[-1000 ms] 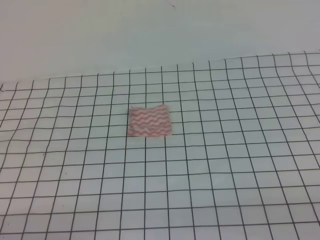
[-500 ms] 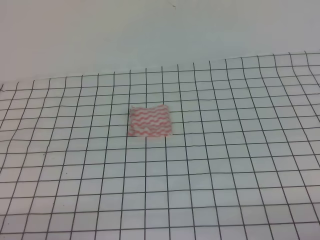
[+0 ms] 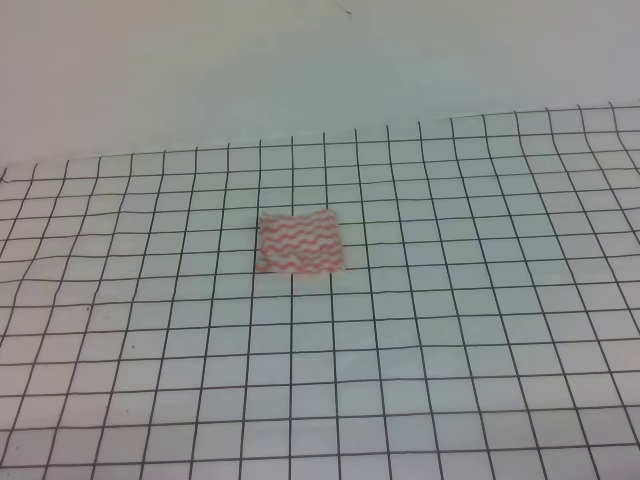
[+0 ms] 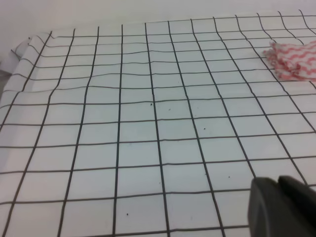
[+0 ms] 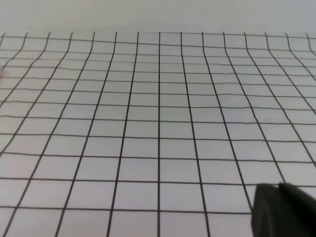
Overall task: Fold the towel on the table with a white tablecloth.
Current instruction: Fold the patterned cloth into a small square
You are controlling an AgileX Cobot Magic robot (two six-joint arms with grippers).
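Note:
The towel (image 3: pixel 299 242), pink-red wavy stripes on white, lies as a small rectangle near the middle of the white tablecloth (image 3: pixel 450 350) with its black grid, which covers the table. It also shows at the far right of the left wrist view (image 4: pixel 295 60), slightly rumpled. Neither arm shows in the exterior high view. A dark part of my left gripper (image 4: pixel 284 207) shows at the bottom right of the left wrist view, well short of the towel. A dark part of my right gripper (image 5: pixel 284 210) shows at the bottom right of the right wrist view. Their jaws are hidden.
A plain pale wall (image 3: pixel 300 70) stands behind the table's far edge. The tablecloth drops over the table's left edge (image 4: pixel 15 52) in the left wrist view. The cloth has slight ripples along the far side.

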